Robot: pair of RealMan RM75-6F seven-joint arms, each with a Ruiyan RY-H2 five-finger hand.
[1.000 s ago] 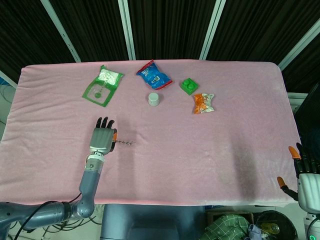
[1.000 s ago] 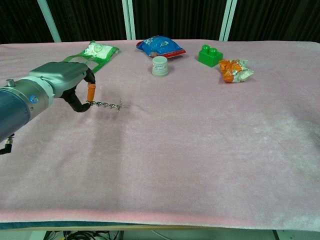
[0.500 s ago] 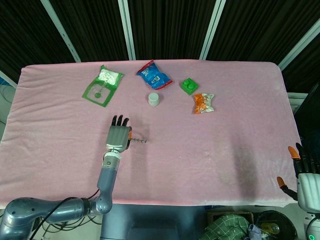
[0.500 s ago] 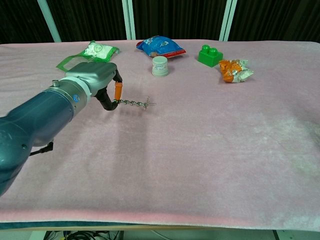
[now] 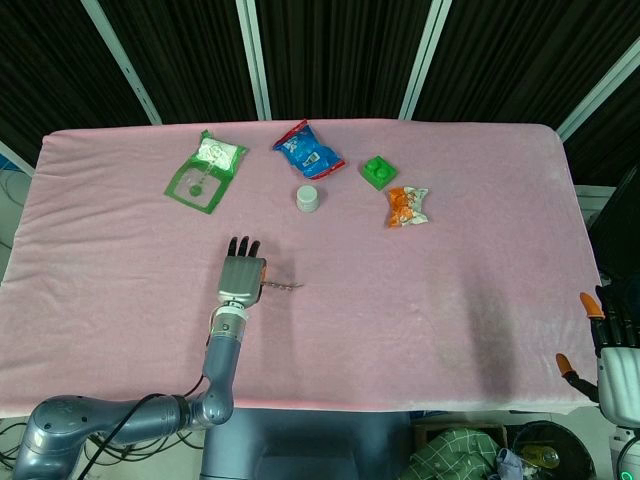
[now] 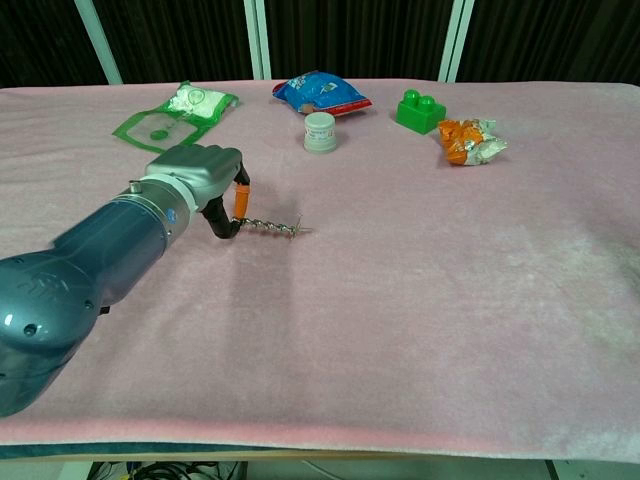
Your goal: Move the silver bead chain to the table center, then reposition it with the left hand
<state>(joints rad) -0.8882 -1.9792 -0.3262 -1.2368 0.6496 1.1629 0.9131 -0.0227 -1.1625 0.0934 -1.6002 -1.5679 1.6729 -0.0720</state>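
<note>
The silver bead chain [image 6: 272, 226] stretches out in a short straight line on the pink cloth, its free end pointing right; the head view shows the chain [image 5: 284, 286] left of the table's middle. My left hand [image 6: 205, 180] pinches the chain's left end between its thumb and an orange-tipped finger, low over the cloth; from above, the left hand [image 5: 241, 277] appears back-up with fingers pointing away. My right hand [image 5: 612, 350] hangs off the table's near right corner with its fingers apart and nothing in it.
Along the far side lie a green packet [image 5: 207, 168], a blue snack bag [image 5: 307, 150], a small white jar [image 5: 308, 198], a green brick [image 5: 377, 171] and an orange wrapper [image 5: 408, 206]. The pink cloth [image 5: 420, 300] covers the whole table.
My left hand carried the chain rightward and slightly nearer, bringing it towards the middle of the table; most of the travel came early. The right hand barely moved.
</note>
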